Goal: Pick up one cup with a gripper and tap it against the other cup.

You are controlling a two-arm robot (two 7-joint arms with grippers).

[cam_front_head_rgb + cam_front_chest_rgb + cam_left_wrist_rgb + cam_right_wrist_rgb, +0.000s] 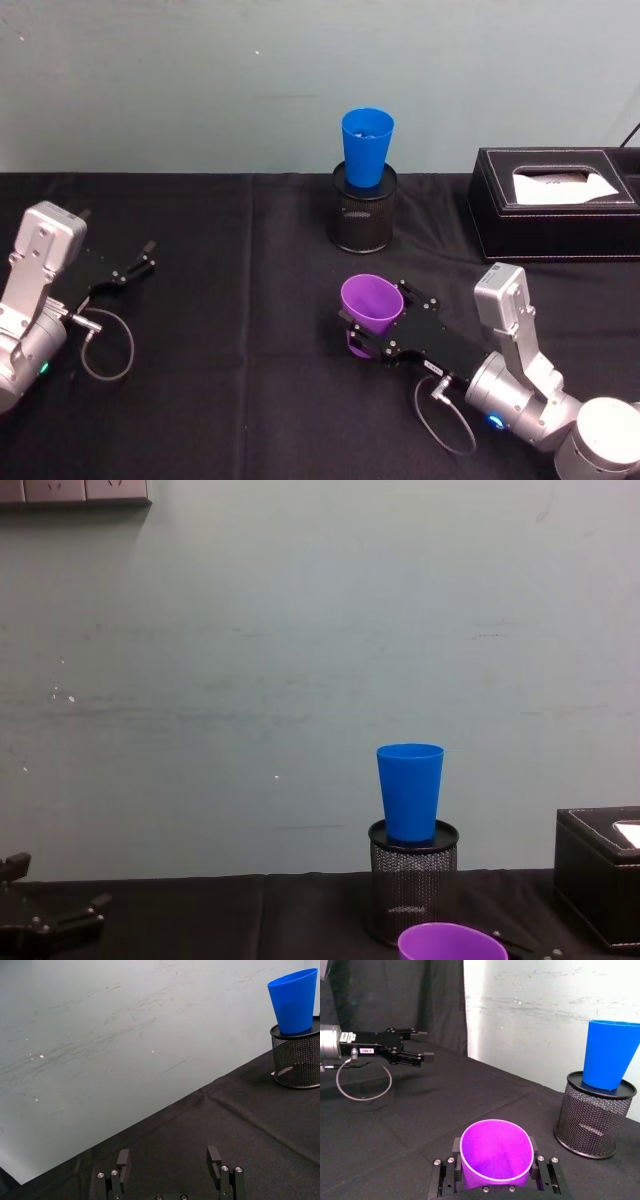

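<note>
Gripping purple cup (pixel 371 301) upright, right gripper (pixel 375 322).

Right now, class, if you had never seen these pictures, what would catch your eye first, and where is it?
The bright blue cup stands upright on the flat, closed end of an upturned black mesh pen holder at the back of the table. Nearer the robot, the right gripper is shut on the purple cup. The left gripper rests open, far left.
</note>
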